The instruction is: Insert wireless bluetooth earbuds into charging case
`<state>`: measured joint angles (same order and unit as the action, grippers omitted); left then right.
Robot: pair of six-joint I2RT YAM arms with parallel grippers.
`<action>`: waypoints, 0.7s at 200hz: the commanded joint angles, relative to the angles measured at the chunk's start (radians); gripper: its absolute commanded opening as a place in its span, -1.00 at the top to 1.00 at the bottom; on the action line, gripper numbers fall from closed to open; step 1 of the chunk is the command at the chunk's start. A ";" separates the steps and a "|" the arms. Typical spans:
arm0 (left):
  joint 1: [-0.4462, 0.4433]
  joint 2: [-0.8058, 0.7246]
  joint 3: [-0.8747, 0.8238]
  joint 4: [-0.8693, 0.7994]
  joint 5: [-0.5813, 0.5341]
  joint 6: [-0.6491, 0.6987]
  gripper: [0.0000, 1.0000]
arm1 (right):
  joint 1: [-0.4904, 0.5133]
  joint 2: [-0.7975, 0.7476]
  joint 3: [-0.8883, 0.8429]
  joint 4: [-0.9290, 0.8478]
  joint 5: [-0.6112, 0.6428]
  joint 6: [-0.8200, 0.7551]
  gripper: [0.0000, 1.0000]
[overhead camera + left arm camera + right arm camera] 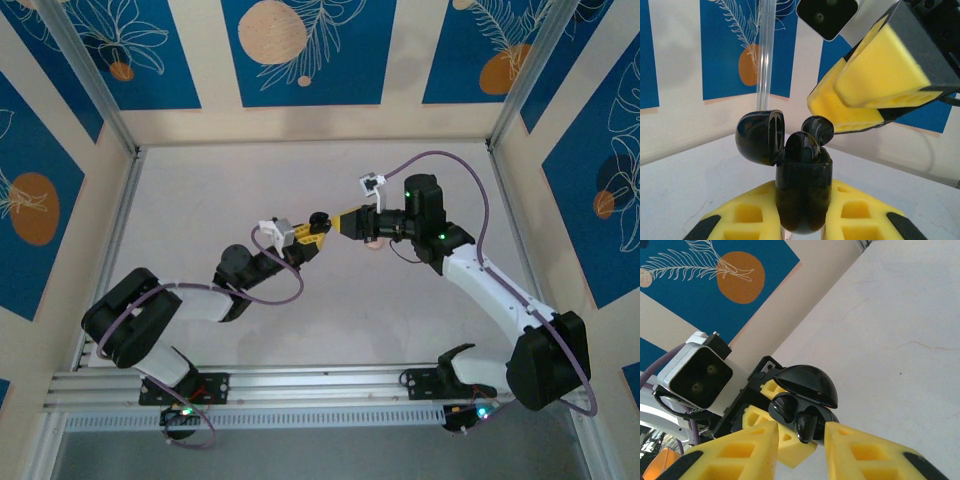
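The left gripper (802,212) clamps the case (803,192) upright, lid (759,136) open to expose its sockets. The right gripper's (801,437) narrow fingers flank an earbud (807,426) at the case's mouth; whether they grip it I cannot tell.

Glossy black rounded plastic charging case (804,192) held aloft, upright, lid swung open. One tiny black earbud (801,146) sits seated inside; the second earbud (818,129) tilts just above its mouth.

The bottom of the case (804,172) shows between the left gripper's (804,200) yellow fingers (747,212), which the edge cuts off, and one earbud (801,146) sits half hidden inside it.
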<state>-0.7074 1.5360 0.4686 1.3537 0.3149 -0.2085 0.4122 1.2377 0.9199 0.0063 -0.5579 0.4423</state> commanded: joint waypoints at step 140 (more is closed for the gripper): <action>-0.009 -0.021 0.038 0.055 0.090 -0.014 0.74 | -0.029 0.017 0.022 0.025 -0.077 0.007 0.18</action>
<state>-0.7074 1.5326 0.4694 1.3540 0.3370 -0.2085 0.4076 1.2625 0.9199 0.0067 -0.5591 0.4408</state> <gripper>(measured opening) 0.165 0.338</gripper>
